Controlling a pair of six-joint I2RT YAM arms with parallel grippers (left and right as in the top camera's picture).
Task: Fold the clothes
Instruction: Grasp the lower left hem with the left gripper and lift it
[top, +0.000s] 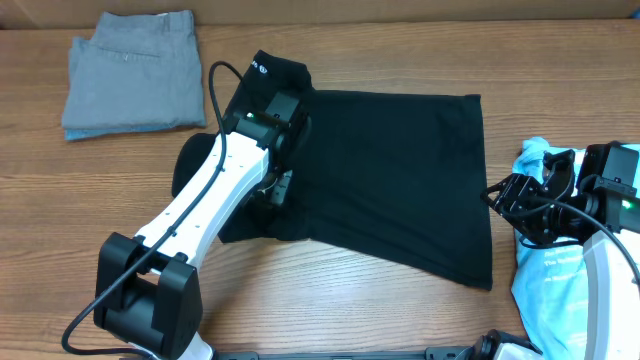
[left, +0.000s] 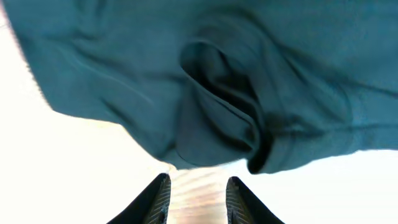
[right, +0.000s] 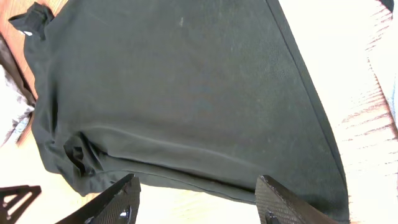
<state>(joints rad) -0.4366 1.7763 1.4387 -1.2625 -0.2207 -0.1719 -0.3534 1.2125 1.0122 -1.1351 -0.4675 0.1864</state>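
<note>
The black shirt lies spread flat across the middle of the table, its collar with a small white logo at the far left. My left gripper hangs over the shirt's left edge. In the left wrist view its fingers stand apart with bare table between them, and a bunched fold of the shirt lies just ahead, not held. My right gripper sits off the shirt's right edge, open wide and empty, the hem just ahead of it. A light blue tee lies under the right arm.
A folded grey garment rests at the back left corner. The left arm's base stands at the front left, its cable looping over the table. Bare wood shows in front of the shirt.
</note>
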